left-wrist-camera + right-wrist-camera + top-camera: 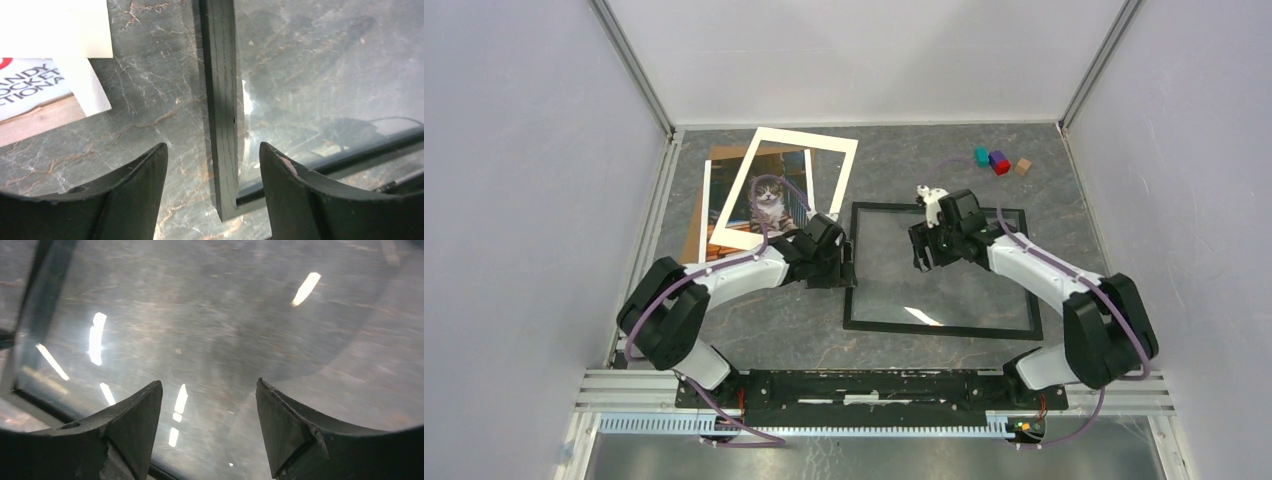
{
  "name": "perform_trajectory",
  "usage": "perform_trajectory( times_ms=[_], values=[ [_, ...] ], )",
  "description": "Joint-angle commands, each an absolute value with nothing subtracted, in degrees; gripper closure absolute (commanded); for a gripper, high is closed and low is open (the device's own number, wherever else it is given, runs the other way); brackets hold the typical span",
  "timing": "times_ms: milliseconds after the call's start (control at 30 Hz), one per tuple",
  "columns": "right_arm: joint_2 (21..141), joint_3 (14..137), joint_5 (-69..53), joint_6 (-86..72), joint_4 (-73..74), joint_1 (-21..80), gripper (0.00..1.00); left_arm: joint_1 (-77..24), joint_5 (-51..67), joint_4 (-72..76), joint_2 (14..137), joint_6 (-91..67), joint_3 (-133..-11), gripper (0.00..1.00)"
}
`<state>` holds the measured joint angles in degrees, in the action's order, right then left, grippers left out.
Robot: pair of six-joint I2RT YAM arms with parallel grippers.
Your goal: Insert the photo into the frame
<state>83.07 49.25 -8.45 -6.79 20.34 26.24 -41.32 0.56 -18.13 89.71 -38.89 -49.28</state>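
Your left claw [212,150] stands wide, straddling the left rail of the frame [222,100], which runs lengthwise between its fingers on the table [150,100]. Your right claw [207,385], also wide and holding nothing, hovers over the clear pane [225,315] inside that frame. The photo [769,203] lies beyond and left of the left claw, under the white mat [824,140], its long axis pointing away. The left arm is nearer.

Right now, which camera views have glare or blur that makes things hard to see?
Right wrist: bright light streaks glare off the clear sheet, and the view looks smeared. Left wrist: the frame edge is sharp, with mild reflections to its right. Top: even light, one small glint inside the frame.
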Motion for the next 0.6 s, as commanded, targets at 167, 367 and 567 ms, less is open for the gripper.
perform_trajectory(
  times_ms=[167, 367, 567],
  values=[
    [70.67, 46.10, 9.92, -7.46, 28.59, 10.77, 0.14, -39.10, 16.28, -19.27, 80.12, -31.50, -51.40, 0.12],
    [69.83, 46.81, 10.98, -14.24, 36.04, 2.39, 0.11, -39.51, 19.91, -19.48, 76.92, -28.52, -52.78, 0.02],
    [70.16, 47.25, 0.52, -8.28, 37.45, 13.68, 0.17, -45.59, 9.24, -23.89, 73.50, -26.77, -54.87, 0.00]
  ],
)
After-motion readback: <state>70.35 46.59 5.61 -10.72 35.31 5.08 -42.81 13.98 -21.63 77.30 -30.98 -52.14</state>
